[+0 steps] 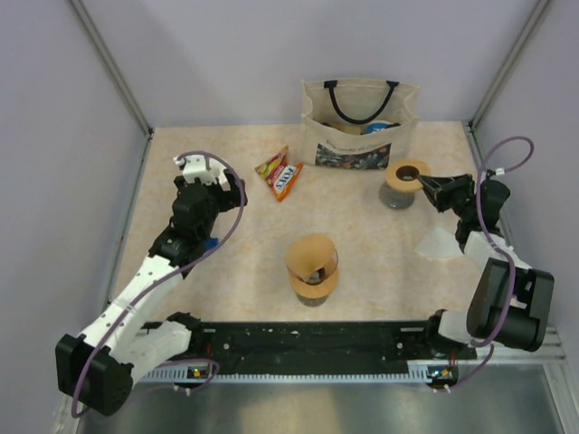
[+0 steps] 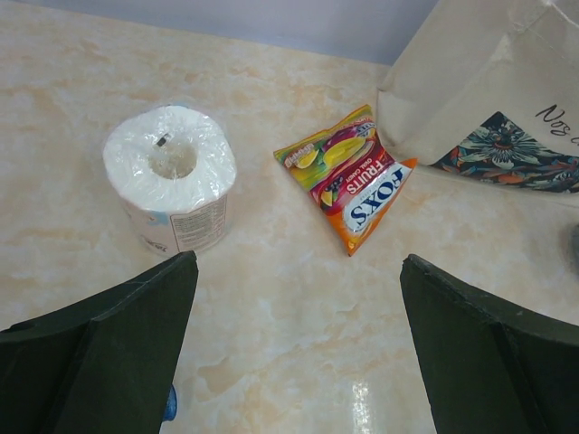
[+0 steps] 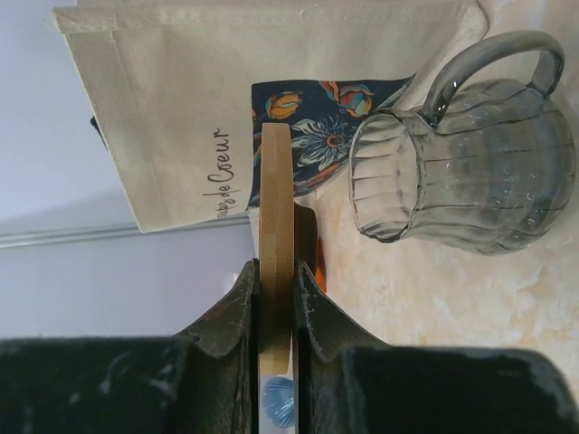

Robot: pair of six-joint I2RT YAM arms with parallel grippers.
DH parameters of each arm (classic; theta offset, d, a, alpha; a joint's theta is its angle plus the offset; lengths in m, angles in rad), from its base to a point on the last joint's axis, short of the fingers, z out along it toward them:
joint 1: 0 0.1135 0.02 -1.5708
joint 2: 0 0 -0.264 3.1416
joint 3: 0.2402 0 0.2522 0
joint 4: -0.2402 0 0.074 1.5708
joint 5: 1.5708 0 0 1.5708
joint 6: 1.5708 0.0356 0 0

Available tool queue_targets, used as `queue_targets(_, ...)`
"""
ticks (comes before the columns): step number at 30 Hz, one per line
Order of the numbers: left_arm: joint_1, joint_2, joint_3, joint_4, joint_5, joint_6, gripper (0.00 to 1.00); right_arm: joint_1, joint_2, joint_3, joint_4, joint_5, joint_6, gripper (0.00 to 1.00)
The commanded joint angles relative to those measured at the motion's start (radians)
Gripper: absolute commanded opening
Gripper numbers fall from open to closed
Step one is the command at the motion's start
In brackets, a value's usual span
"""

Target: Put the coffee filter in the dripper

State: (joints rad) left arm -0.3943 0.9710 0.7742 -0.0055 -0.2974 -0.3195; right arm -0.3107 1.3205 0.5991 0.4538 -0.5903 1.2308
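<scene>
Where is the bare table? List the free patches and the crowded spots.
Free: the wide stretch between the candy packet and the central filter stand; the gap between the toilet roll and that packet. Crowded: back right, where the tote bag, the glass jug and the right gripper, shut on a tan ring, sit close together.

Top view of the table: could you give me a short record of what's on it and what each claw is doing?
Left gripper: open, empty
Right gripper: shut on the edge of a tan flat disc
Beside the disc: ribbed clear glass jug with handle
Table centre: brown cone on a small stand
Back: cream cloth tote bag, orange sweets packet
Left side: white wrapped paper roll
</scene>
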Motion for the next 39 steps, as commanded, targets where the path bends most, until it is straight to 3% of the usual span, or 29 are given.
queue_targets(1,-0.003,-0.064,-0.019,0.032,-0.022,-0.021,0.99,-0.008,0.042,0.051,0.095,-0.023,-0.034,0.00)
queue_targets(22,-0.003,-0.146,-0.047,-0.037,-0.063,-0.056,0.99,0.036,0.233,0.087,0.218,-0.019,-0.059,0.00)
queue_targets(33,-0.003,-0.144,-0.044,-0.033,-0.042,-0.061,0.99,0.038,0.236,0.091,0.155,0.006,-0.106,0.00)
queue_targets(39,-0.003,-0.146,-0.042,-0.033,-0.040,-0.059,0.99,0.036,0.233,0.099,0.094,0.023,-0.129,0.09)
